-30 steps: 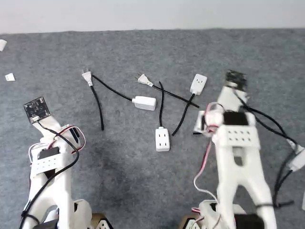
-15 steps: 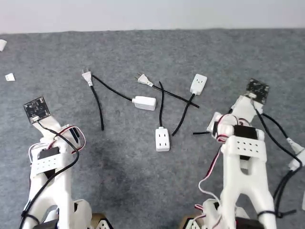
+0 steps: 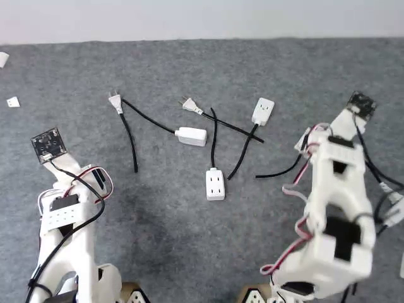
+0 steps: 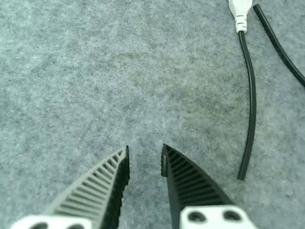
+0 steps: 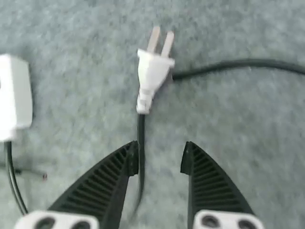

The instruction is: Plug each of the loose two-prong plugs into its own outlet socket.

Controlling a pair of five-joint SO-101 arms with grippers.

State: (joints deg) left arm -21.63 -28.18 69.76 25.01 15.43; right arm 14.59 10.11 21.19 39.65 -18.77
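Two white two-prong plugs [image 3: 115,101] [image 3: 188,105] lie on the grey mat, each on a black cord. Three white outlet sockets [image 3: 191,136] [image 3: 215,184] [image 3: 262,111] rest among the cords at the centre. My left gripper [image 4: 144,153] hovers open over bare mat, with the first plug [image 4: 239,10] and its cord [image 4: 249,105] off to one side. My right gripper [image 5: 160,152] is open just behind a third plug [image 5: 153,71], prongs pointing away, its cord [image 5: 140,138] running beside one finger. A white socket block [image 5: 14,98] lies close by.
The left arm [image 3: 66,214] stands at the front left, the right arm [image 3: 338,189] at the right side. A loose black cord end [image 3: 276,172] lies left of the right arm. Small white scraps [image 3: 12,101] sit far left. A white piece [image 3: 392,211] lies at the right edge.
The right arm has swung from just right of the middle cords out to the right, uncovering the black cord end. The left arm has stayed still.
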